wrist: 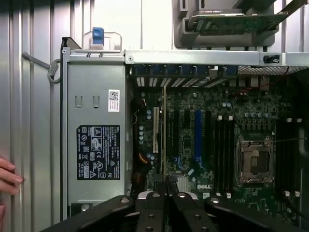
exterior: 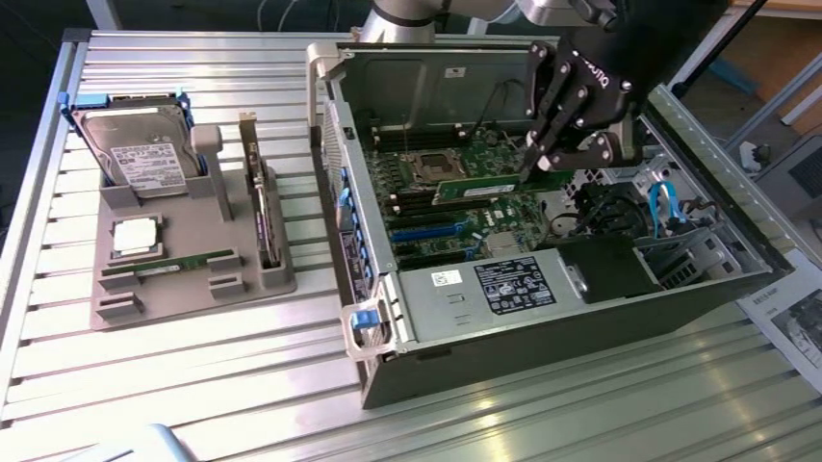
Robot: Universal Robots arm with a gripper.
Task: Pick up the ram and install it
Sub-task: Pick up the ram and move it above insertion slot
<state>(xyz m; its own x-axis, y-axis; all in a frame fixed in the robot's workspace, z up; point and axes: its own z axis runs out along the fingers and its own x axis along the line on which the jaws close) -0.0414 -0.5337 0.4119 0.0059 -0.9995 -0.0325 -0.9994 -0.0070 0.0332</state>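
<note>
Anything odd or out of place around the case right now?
A person's fingers are over the table beside the case while the gripper holds the ram above the motherboard. Nothing else looks askew or damaged.

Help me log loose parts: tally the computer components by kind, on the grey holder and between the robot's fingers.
ram: 2, the spare ram on the grey holder and the held ram between the fingers
hard drive: 1
processor chip: 1
expansion card: 1
Total: 5
</note>
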